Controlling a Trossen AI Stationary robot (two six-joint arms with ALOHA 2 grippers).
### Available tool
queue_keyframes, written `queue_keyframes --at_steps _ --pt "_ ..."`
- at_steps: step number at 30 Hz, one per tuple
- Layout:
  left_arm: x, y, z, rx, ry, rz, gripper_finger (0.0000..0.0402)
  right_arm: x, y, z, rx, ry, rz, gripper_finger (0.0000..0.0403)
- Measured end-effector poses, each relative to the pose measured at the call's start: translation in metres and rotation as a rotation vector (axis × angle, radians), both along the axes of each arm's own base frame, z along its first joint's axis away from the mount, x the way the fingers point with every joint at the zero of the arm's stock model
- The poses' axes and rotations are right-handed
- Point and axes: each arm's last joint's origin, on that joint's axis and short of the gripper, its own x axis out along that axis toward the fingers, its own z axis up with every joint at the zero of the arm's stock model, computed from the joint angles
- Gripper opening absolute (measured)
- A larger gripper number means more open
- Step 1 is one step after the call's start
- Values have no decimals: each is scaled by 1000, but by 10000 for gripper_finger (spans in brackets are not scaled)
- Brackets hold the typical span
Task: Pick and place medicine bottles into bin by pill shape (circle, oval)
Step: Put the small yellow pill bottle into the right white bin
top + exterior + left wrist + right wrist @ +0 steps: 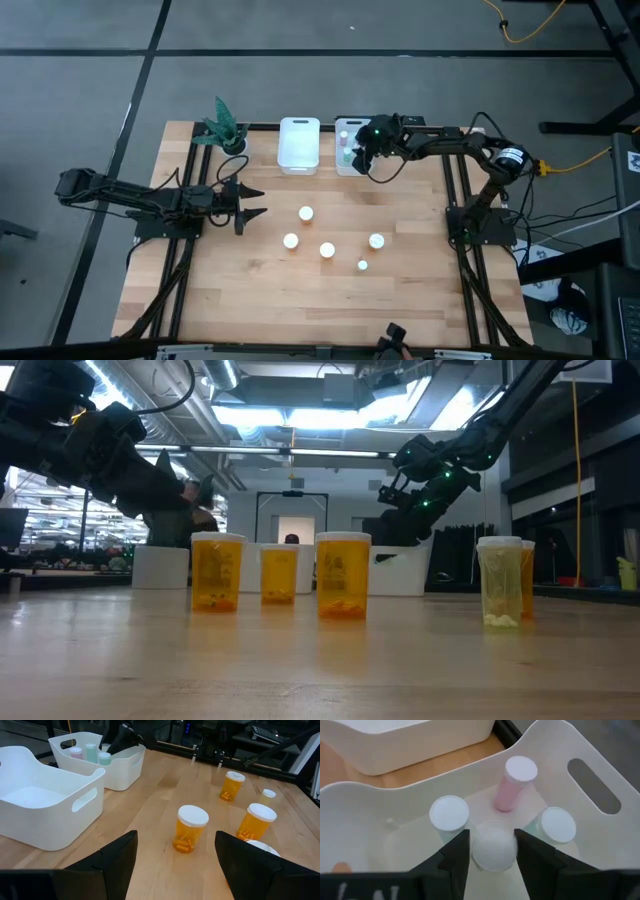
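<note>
Along the far edge of the pale wooden table point(250, 300), a small potted green plant point(222, 128) stands at the left corner. Right of it sits an empty white plastic bin with cut-out handles point(299, 145), and just beside that a second white plastic bin point(343, 128) of the same kind.

The left gripper point(254, 200) waits near the table's left edge, its two dark fingers spread wide and holding nothing.

Mid-table stand four orange-amber medicine bottles with white caps point(306, 213), loosely grouped and apart from one another. A small pale yellow-green bottle with a white cap point(363, 265) stands nearest the front edge, close to the rightmost amber one. In the left wrist view the nearest amber bottle point(190, 828) shows oblong pills at its bottom.

The right gripper point(492, 851) hangs over the second bin, its dark fingers point(454, 854) on either side of a white-capped bottle point(493, 847) standing upright inside; whether they press it or have let go cannot be told. Around that bottle stand three more small bottles. A bluish white-capped one point(449, 815) is beside it, a pink-bodied one point(515, 782) leans toward the bin's wall, and a pale green one point(556, 825) stands on the other side.
</note>
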Motion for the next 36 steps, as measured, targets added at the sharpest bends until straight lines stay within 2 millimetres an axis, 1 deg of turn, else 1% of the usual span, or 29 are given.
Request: queue_keyframes --at_steps 4,8,11,17,21,25,28,33,36 --pt "0 0 0 0 0 0 259 0 0 0 0 1 -1 171" --pt "0 0 0 0 0 0 259 0 0 0 0 0 -1 174" --pt "0 0 0 -1 -1 0 259 -1 1 5 -9 -13 -1 174" --pt "0 0 0 -1 -1 0 259 -7 5 33 -52 -77 -4 174" --pt "0 0 0 -1 0 0 259 -17 18 58 -8 -133 0 174" --pt "0 0 0 -1 -1 1 259 -28 45 85 131 -213 114 174" --pt "0 0 0 -1 -1 1 259 -37 73 100 267 -233 241 174" --pt "0 0 0 -1 -1 0 259 -48 131 116 426 -184 423 174" --pt "0 0 0 -1 -1 0 259 -54 167 118 493 -162 515 174"
